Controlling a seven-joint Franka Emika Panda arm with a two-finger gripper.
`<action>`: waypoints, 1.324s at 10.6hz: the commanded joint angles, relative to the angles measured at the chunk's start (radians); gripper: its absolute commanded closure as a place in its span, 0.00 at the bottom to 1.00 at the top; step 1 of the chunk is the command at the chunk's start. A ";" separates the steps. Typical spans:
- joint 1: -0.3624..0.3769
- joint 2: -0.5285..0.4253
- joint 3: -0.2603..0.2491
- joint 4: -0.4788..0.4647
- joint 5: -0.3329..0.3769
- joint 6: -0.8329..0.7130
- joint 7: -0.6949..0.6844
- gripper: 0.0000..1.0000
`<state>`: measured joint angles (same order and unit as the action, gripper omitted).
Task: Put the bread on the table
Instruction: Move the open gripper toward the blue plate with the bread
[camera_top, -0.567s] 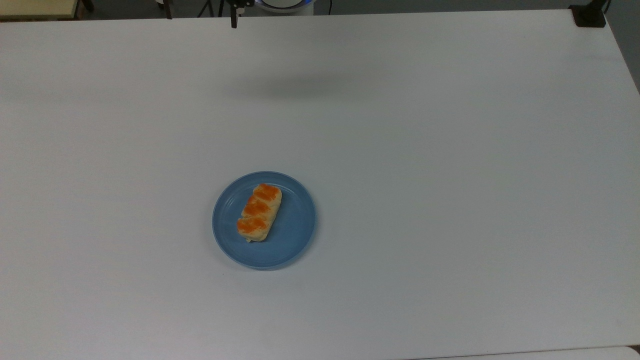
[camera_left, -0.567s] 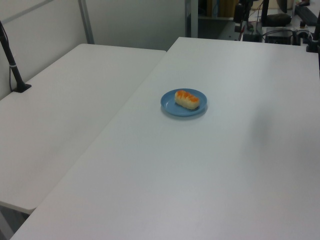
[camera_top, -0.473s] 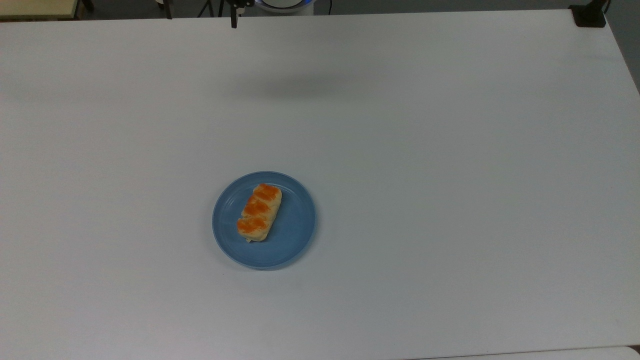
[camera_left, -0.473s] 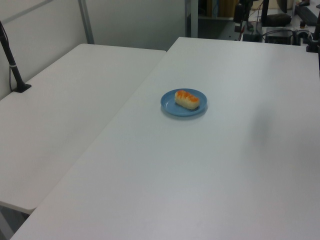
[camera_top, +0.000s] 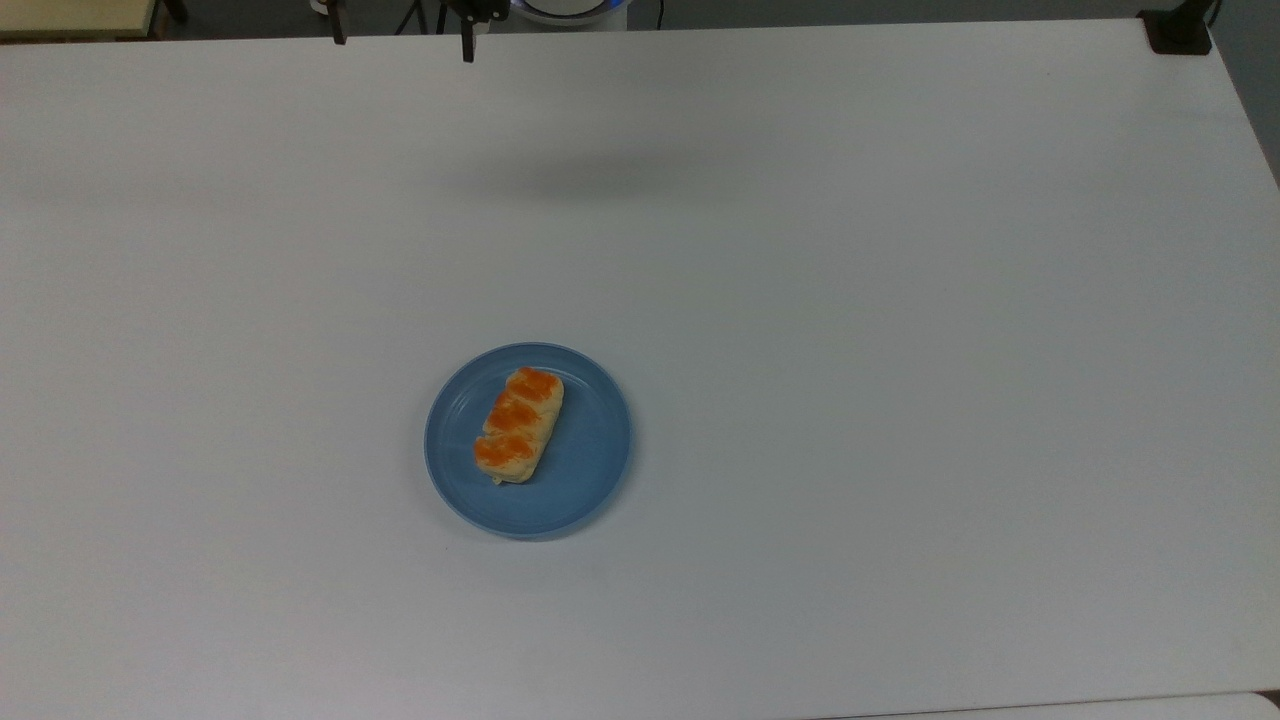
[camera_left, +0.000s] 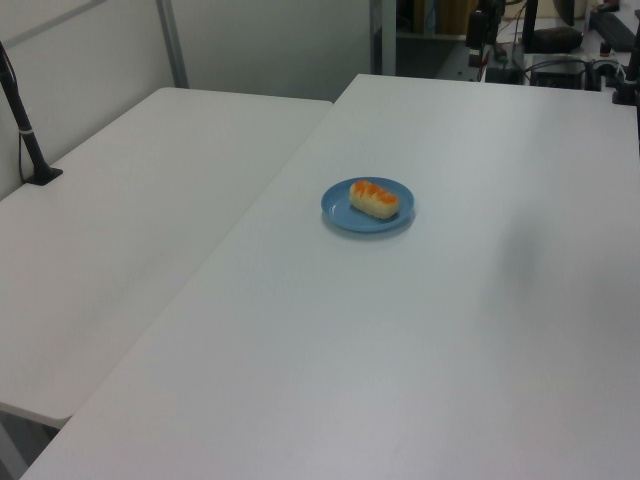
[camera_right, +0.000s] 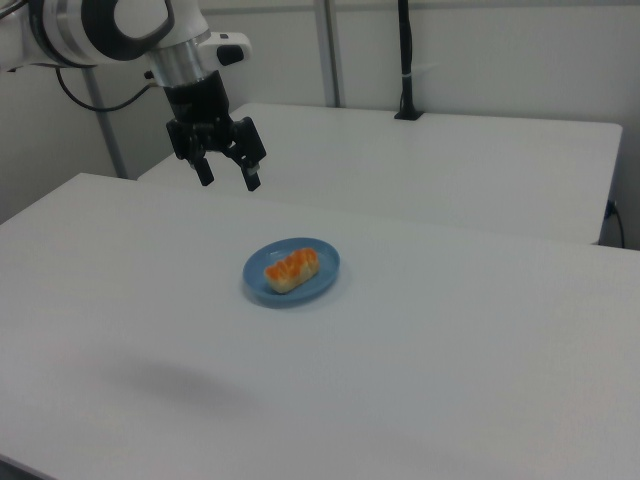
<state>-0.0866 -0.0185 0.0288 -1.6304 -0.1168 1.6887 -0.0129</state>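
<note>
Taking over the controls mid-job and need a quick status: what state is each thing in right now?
Small oblong beige bread with orange glazed patches: lying flat on the plate, untouched.
Round blue plate: flat on the table, holding the bread.
Matte white table: bears the plate; no bread on it yet.
Black two-finger gripper: fingers open, empty, raised above the table, up and toward the right view's left from the plate.

Table (camera_top: 900, 350) matt white, smooth; plate (camera_top: 590, 480) smooth blue, faintly ridged; bread (camera_top: 518, 425) glazed orange patches.
</note>
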 joint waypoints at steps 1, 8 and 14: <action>0.007 -0.011 -0.006 -0.022 0.005 0.020 -0.021 0.00; 0.007 0.066 -0.001 -0.012 -0.041 0.066 -0.016 0.00; 0.008 0.185 -0.001 -0.100 -0.032 0.430 0.219 0.00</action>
<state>-0.0871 0.1255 0.0293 -1.6613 -0.1468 1.9316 0.0339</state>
